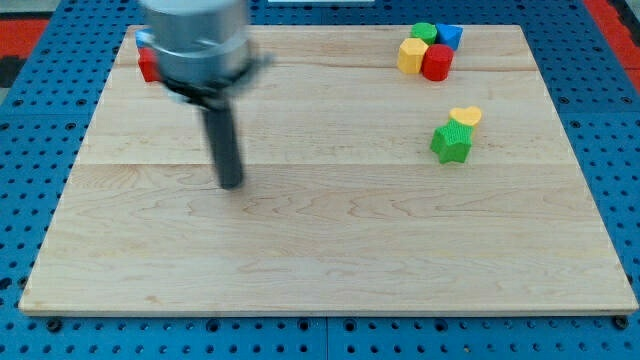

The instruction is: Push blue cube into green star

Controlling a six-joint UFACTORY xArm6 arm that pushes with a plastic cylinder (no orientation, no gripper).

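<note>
The green star [451, 143] lies right of the board's middle, touching a yellow heart [465, 116] just above it. A blue triangle sits at the view's top right in a tight cluster with a green block [424, 32], a yellow block [411, 55] and a red block [437, 62]. My tip [231, 184] is moving fast just over the board left of centre, far to the left of the star and of the cluster, touching no block.
A red block [148, 65] and a sliver of a blue block [143, 38], probably the cube, sit at the top left corner, partly hidden behind the blurred arm body [197, 45]. The wooden board [320, 260] lies on a blue perforated table.
</note>
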